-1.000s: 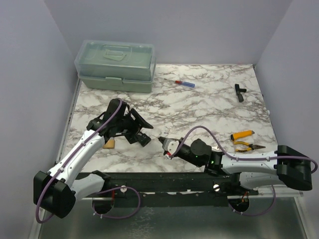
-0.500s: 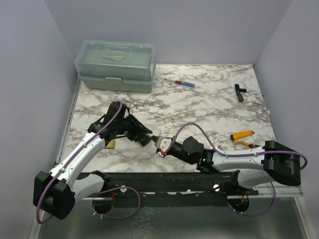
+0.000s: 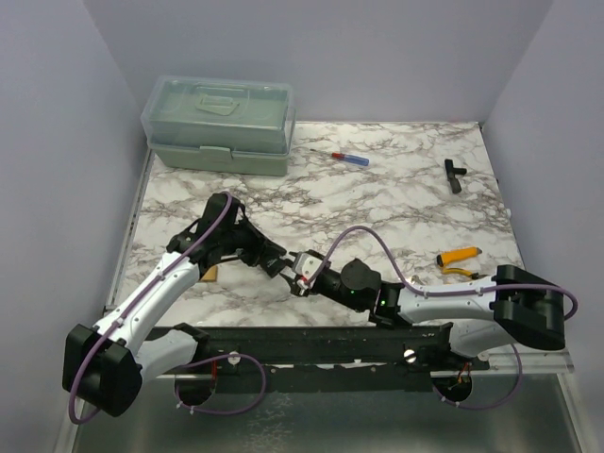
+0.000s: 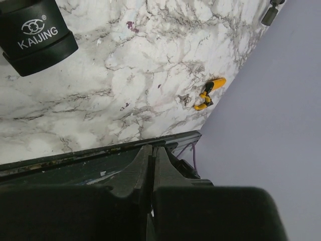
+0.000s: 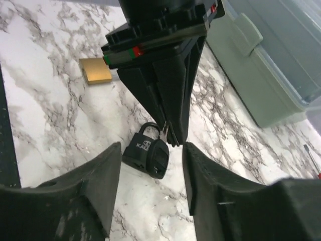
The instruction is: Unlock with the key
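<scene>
A black padlock (image 5: 142, 147) marked KAIJING lies on the marble table (image 3: 396, 208); it also shows at the top left of the left wrist view, padlock (image 4: 37, 35). The key (image 5: 160, 158) has a black head. Its metal blade is pinched in the tips of my left gripper (image 5: 171, 138), which is shut and points slantwise down, well above the lock. My right gripper (image 5: 151, 146) faces it with jaws wide apart and nothing between them. In the top view the left gripper (image 3: 280, 264) and right gripper (image 3: 300, 268) meet tip to tip, hiding the key and part of the lock.
A tan block (image 3: 209, 274) lies left of the grippers. A green toolbox (image 3: 222, 123) stands at the back left. A red-handled screwdriver (image 3: 344, 157), a black T-shaped tool (image 3: 454, 175), a yellow knife (image 3: 458, 255) and yellow pliers (image 3: 464, 276) lie to the right.
The right arm reached left to meet the left gripper. The left gripper shut on the key, and the right gripper then opened and let it go.
</scene>
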Controlling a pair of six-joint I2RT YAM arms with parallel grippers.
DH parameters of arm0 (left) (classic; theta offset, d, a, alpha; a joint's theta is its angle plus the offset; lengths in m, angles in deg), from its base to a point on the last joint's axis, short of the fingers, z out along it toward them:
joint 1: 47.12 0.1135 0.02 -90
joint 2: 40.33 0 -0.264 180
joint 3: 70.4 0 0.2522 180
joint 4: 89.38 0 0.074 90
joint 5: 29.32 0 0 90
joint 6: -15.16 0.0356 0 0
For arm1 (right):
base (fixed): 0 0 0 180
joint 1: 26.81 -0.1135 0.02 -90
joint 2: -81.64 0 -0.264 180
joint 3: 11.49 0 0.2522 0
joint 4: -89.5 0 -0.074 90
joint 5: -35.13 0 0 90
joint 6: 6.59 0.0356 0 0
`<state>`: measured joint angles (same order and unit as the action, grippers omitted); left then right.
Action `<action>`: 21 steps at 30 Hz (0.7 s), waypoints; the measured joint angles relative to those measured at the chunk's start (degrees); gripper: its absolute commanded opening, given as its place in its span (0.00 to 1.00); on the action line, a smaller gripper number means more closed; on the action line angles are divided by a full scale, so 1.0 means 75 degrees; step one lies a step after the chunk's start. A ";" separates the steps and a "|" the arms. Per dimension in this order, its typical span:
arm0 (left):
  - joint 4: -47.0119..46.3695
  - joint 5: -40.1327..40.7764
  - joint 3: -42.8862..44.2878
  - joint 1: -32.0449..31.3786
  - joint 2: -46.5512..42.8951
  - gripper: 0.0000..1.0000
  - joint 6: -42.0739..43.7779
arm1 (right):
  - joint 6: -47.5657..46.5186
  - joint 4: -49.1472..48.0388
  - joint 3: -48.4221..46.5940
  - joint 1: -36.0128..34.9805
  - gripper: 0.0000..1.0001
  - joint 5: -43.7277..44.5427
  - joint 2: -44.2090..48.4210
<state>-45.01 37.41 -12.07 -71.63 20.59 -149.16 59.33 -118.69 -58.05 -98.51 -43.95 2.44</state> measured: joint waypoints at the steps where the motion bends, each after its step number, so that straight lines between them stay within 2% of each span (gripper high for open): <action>1: -0.0023 0.0050 0.0000 0.0000 -0.0006 0.00 0.0006 | 0.0192 0.0029 -0.0029 -0.0006 0.67 0.0017 0.0003; 5: -0.0201 0.0338 -0.0003 0.0000 -0.0137 0.00 0.0055 | 0.1148 0.0140 0.0050 -0.0020 0.79 0.0017 0.0283; 8: -0.0463 0.0647 -0.0003 0.0003 -0.0323 0.00 0.0184 | 0.2177 0.0221 0.0385 0.0000 0.84 0.0035 0.0924; 12: -0.1087 0.0898 -0.0119 0.0006 -0.0705 0.00 0.0510 | 0.4246 0.0463 0.0688 0.0530 0.84 -0.0198 0.1920; 17: -0.2702 0.0825 -0.0836 0.0009 -0.1408 0.00 0.0822 | 0.7254 0.0463 0.0685 0.1649 0.83 -0.1192 0.2559; 21: -0.4205 0.0624 -0.1358 0.0012 -0.1504 0.00 0.0813 | 0.9489 0.0487 0.0446 0.1661 0.75 -0.1533 0.2521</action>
<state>-76.55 42.09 -22.25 -71.54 9.31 -143.07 130.50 -115.04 -54.71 -86.05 -55.45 21.34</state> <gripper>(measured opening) 0.036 0.803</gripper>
